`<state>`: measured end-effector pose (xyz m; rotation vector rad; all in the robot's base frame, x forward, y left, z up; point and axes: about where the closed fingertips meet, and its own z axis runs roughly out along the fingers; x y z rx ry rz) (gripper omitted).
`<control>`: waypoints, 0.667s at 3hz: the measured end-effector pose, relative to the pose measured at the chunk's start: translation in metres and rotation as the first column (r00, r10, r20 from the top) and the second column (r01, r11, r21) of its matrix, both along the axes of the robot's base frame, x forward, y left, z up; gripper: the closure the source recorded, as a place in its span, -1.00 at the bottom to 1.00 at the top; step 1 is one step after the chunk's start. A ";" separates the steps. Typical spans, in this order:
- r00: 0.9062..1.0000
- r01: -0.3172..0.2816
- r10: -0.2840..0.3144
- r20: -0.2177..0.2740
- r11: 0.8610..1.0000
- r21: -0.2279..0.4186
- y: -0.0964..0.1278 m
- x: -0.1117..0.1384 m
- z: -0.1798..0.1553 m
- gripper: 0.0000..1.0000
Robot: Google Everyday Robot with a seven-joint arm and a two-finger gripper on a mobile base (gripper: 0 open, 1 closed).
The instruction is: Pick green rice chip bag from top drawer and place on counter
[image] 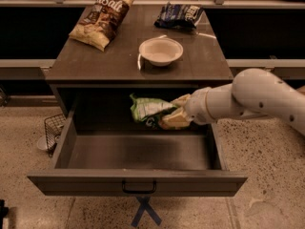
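Presently, the chief hazard is the counter's edge. The green rice chip bag [147, 111] hangs at the back of the open top drawer [138, 180], in front of the front edge of the counter [109, 63]. A straight upward lift would probably carry the bag and the gripper [172, 112] up in front of that edge, so the load seems to need raising above the counter before it moves inward.

A second hazard is slippage. The gripper's tan fingers are closed on the bag's right end only, and the glossy, crumpled remainder juts out unsupported to the left. A quick swing could peel the bag free and drop it back into the drawer.

A third hazard lies at the destination. A white bowl [160, 50] sits near the counter's front centre, with a brown-and-cream chip bag [101, 18] at rear left and a dark blue snack bag [180, 14] at rear right. A low approach over the front edge could nudge the bowl, whereas the bare patches to the bowl's left and right look safer.

The white arm [252, 97] enters from the right above the drawer's right wall, which a careless retreat might clip.

As to relation, the bag is pinched at the fingertips and extends leftward from them, clear of the drawer floor.
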<state>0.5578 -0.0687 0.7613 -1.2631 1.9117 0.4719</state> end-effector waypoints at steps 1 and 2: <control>1.000 -0.015 0.015 0.000 0.999 0.035 -0.023 -0.006 0.041 1.00; 1.000 -0.006 0.004 0.024 0.997 0.077 -0.054 -0.002 0.087 1.00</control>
